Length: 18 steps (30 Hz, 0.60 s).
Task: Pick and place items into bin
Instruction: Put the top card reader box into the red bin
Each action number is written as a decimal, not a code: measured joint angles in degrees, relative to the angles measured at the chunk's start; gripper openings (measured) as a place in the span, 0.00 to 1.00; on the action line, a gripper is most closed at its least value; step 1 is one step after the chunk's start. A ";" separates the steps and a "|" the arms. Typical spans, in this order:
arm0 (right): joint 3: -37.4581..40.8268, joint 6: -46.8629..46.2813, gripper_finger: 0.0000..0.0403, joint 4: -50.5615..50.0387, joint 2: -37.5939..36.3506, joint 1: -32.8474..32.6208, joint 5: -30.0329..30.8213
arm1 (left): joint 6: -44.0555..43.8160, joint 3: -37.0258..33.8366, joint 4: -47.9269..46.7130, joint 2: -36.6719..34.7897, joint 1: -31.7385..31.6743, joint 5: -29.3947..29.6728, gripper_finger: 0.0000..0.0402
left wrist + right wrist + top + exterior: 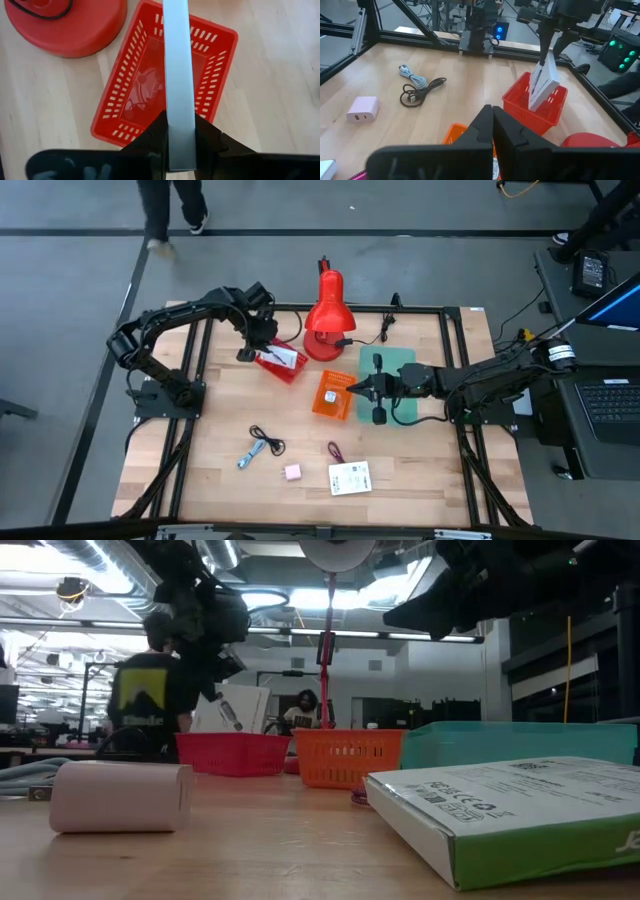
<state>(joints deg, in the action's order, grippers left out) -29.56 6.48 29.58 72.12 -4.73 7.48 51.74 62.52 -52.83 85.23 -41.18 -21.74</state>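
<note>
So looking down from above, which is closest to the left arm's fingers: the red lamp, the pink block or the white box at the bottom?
From the left gripper, over the red plastic basket:
1. Red desk lamp, just to its right.
2. Small pink block, far down near the front edge.
3. White printed box, front edge, slightly farther right.

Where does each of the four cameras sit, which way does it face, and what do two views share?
High view: above the table, facing straight down; both arms, left tool over the red bin, right tool by the orange bin.
Low view: at table height, facing level into the room; arms hang in from above.
Left wrist view: on the left arm, facing down; left tool shut on a white card.
Right wrist view: on the right arm, facing across the table; right tool shut.
Shared: wrist views both show the red bin and card.
</note>
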 joint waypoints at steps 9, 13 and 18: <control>0.00 -0.20 0.00 -0.03 0.00 -0.02 0.00 | -1.61 0.00 -1.14 1.55 0.00 -0.17 0.12; -0.02 -0.21 0.00 -0.07 0.02 -0.02 0.00 | -2.84 0.00 -0.91 3.34 -0.01 0.63 0.14; -0.02 -0.23 0.00 -0.15 0.04 -0.02 0.00 | -5.22 0.00 -0.32 4.06 -0.01 1.29 0.18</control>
<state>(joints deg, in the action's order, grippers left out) -29.58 6.25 29.44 72.16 -4.75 7.49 46.52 62.52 -53.15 89.29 -41.19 -20.46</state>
